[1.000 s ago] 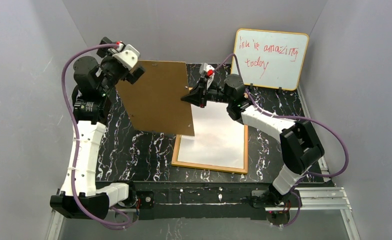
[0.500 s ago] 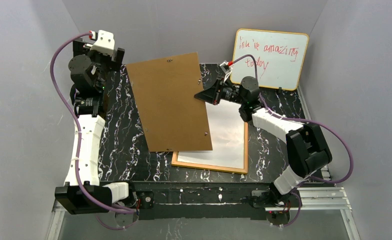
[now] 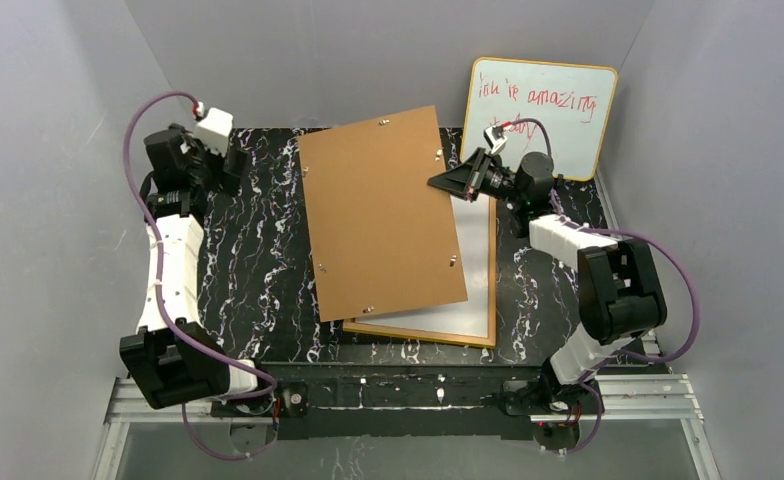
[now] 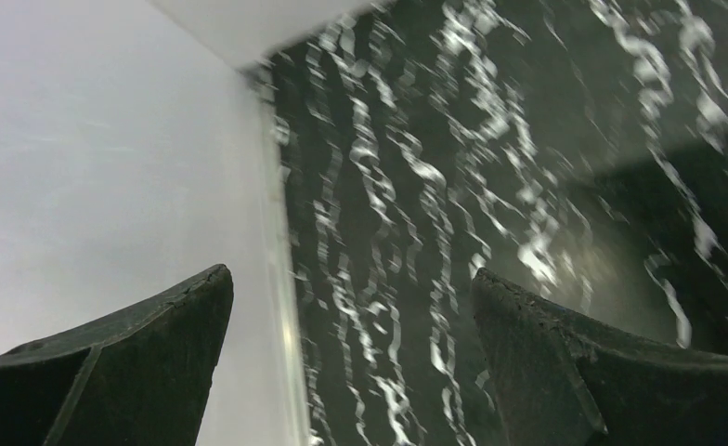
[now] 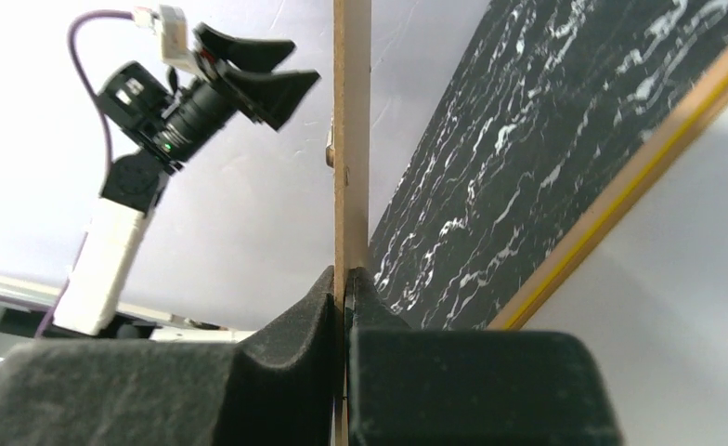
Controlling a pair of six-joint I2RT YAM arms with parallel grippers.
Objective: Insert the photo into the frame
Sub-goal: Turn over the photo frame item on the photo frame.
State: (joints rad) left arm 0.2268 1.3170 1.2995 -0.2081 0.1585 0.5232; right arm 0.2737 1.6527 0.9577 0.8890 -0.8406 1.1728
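Observation:
The frame (image 3: 493, 300) lies flat on the table's middle, orange-wood rim up. A white sheet (image 3: 476, 262), the photo's plain back, lies inside it; no printed side shows. My right gripper (image 3: 446, 183) is shut on the right edge of the brown backing board (image 3: 383, 215), which hangs tilted over the frame's left part. In the right wrist view the gripper (image 5: 346, 274) pinches the board (image 5: 351, 139) edge-on, with the frame rim (image 5: 639, 167) and white sheet (image 5: 695, 307) beyond. My left gripper (image 3: 234, 158) is open and empty at the back left, as its wrist view (image 4: 351, 274) shows.
A yellow-edged whiteboard (image 3: 543, 115) with red writing leans on the back wall behind the right arm. The black marble table (image 3: 258, 260) is walled in grey on three sides. The left wrist view shows the left wall (image 4: 110, 167) close by.
My left gripper has come down lower at the back left, still open and empty. My right gripper has carried the board right and laid it flatter over the frame.

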